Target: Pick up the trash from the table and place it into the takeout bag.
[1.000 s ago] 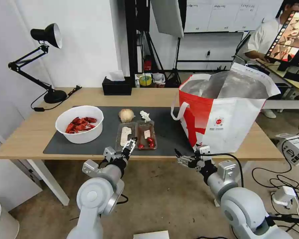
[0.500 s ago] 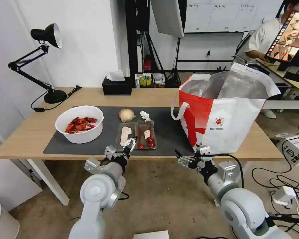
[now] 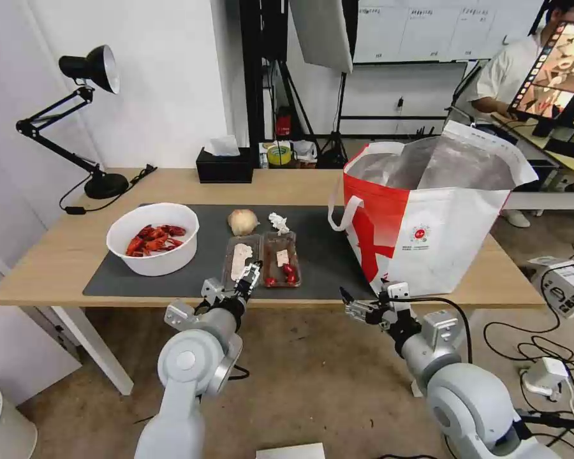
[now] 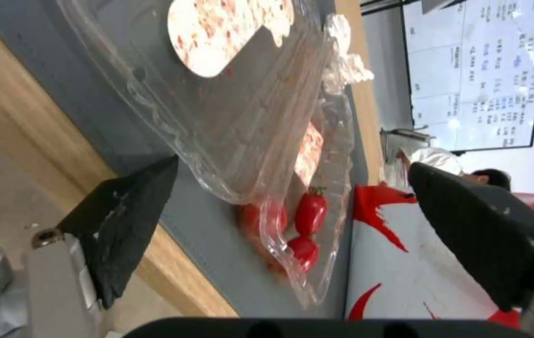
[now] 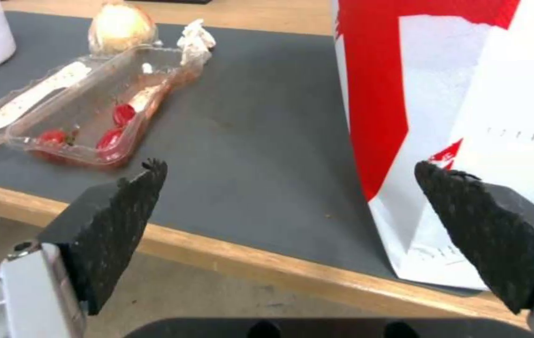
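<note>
Wide apart stand the jaws of the left gripper (image 3: 251, 273), their black wedge-shaped pads (image 4: 131, 211) with a rough grain, at the near edge of the clear two-compartment tray (image 3: 260, 260); one pad sits close by the tray's crinkled thin plastic rim, though contact cannot be told. That tray lies on the dark grey mat (image 3: 325, 255), a white speckled strip in its left compartment and small glossy red tomatoes (image 4: 309, 213) in the right one. Just behind it lie a crumpled white tissue (image 3: 278, 222) and a round beige ball (image 3: 242, 221), and further left a smooth white round bowl (image 3: 153, 238) holds red crayfish shells. Spread wide too are the jaws of the right gripper (image 3: 356, 305), with coarse black pads (image 5: 117, 206), above the light-wood bench (image 3: 57, 255) edge, near the takeout bag (image 3: 427, 223), a tall white and red tote lined with wrinkled silver foil, standing upright on the mat's right end.
</note>
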Robot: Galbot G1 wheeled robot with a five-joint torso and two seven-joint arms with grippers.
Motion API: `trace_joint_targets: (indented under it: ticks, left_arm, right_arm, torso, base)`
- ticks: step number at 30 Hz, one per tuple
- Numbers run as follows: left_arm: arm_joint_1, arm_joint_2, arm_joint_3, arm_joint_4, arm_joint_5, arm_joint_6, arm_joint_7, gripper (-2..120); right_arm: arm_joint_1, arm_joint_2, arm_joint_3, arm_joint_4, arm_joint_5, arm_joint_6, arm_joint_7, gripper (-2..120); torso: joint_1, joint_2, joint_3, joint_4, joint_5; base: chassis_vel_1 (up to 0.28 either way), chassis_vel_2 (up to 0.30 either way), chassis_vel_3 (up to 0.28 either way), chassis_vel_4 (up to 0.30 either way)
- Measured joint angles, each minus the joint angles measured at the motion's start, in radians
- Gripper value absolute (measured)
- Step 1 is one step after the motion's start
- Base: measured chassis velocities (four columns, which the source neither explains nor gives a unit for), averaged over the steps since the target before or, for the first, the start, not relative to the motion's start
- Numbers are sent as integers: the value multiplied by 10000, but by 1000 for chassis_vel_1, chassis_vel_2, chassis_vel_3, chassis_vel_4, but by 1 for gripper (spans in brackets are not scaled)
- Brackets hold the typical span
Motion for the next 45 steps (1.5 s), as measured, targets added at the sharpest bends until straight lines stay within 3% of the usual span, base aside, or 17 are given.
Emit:
trace_joint_targets:
  ticks: [12,45]
  left_arm:
    - [14,87,-75,-8,0,-287,44,100]
    - [-17,186,-119,-473,104,-888,1045,100]
  right_arm:
    - [71,144,-216,-199,-173,6,31,100]
    - [86,305,-321,-336,-320,19,21,100]
  torso:
    - [1,-1,2,5,0]
    - [2,-3,2,3,0]
  base:
    - [0,0,0,0]
    - [0,0,0,0]
